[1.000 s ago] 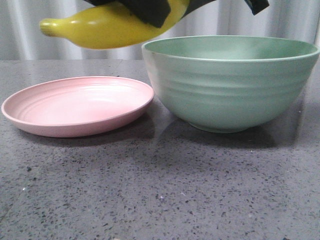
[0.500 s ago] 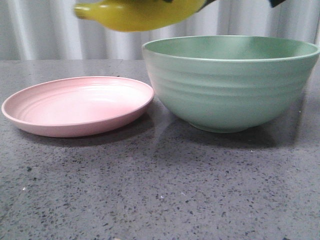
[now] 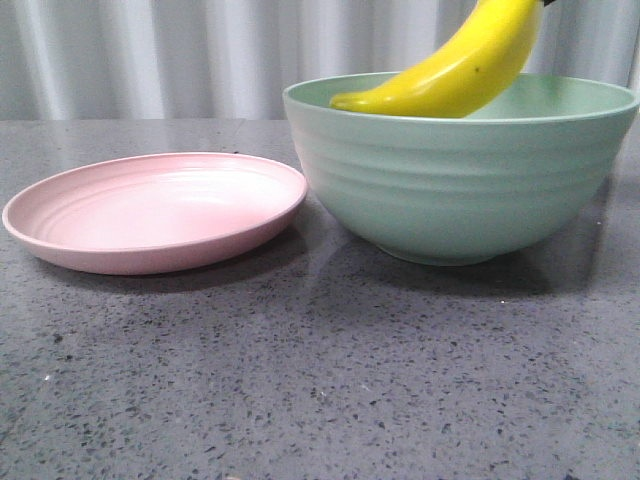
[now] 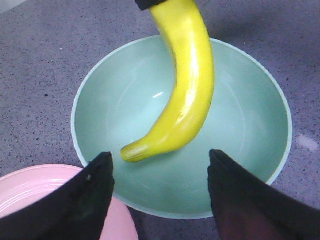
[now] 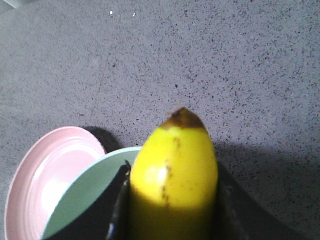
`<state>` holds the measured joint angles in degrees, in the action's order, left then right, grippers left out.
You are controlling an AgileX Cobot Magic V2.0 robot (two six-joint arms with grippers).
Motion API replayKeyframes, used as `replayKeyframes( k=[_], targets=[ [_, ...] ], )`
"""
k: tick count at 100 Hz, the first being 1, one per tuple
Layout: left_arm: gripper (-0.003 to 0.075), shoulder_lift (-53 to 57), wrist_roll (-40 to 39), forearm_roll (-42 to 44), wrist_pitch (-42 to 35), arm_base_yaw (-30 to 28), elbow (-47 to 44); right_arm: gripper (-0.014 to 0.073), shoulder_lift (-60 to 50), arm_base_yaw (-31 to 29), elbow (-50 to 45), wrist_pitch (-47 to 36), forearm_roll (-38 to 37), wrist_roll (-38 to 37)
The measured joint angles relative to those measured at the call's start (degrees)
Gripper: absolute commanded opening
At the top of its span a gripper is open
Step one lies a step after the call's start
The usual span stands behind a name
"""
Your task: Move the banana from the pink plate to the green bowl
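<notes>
The yellow banana [image 3: 470,65] hangs tilted over the mint-green bowl [image 3: 450,180], with its lower tip at rim level inside the bowl. My right gripper [image 5: 174,175] is shut on the banana's [image 5: 175,165] upper end; one of its fingers [image 4: 148,4] shows in the left wrist view. My left gripper [image 4: 160,154] is open and empty, above the bowl's [image 4: 245,130] near rim, with the banana [image 4: 187,90] ahead of it. The pink plate [image 3: 150,210] lies empty to the left of the bowl and shows in both wrist views [image 4: 30,195] [image 5: 50,175]. I cannot tell whether the banana touches the bowl.
The plate and the bowl stand side by side, nearly touching, on a dark grey speckled tabletop [image 3: 320,380]. A pale pleated curtain [image 3: 150,55] hangs behind the table.
The banana has moved right and down, from level above the plate's edge to steeply tilted over the bowl, still held by the right gripper.
</notes>
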<state>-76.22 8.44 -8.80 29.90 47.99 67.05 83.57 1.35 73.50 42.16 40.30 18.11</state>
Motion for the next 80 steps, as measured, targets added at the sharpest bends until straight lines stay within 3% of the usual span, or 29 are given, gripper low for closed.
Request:
replayKeyframes(
  k=[12, 19, 56, 67, 72, 80],
  targets=[
    [0.0388, 0.0, 0.0, 0.0, -0.12, 0.0, 0.0, 0.0353, 0.0, 1.83, 0.0, -0.77, -2.32, 0.35],
    [0.0388, 0.0, 0.0, 0.0, -0.12, 0.0, 0.0, 0.0419, 0.0, 2.61, 0.0, -1.17, -2.56, 0.35],
    [0.0387, 0.0, 0.09, -0.11, -0.22, 0.0, 0.0, 0.0418, -0.5, 2.77, 0.0, -1.86, -5.2, 0.35],
    [0.0346, 0.0, 0.09, -0.11, -0.6, 0.0, 0.0, 0.0333, -1.81, 2.77, 0.0, -1.63, -7.33, 0.35],
    [0.0293, 0.09, 0.09, -0.11, -0.73, 0.0, 0.0, 0.0218, -2.68, 2.77, 0.0, -1.15, -8.25, 0.35],
    [0.0148, 0.4, 0.09, -0.11, -1.2, 0.0, 0.0, 0.0031, -4.33, 2.77, 0.0, 0.35, -9.82, 0.35]
  ],
)
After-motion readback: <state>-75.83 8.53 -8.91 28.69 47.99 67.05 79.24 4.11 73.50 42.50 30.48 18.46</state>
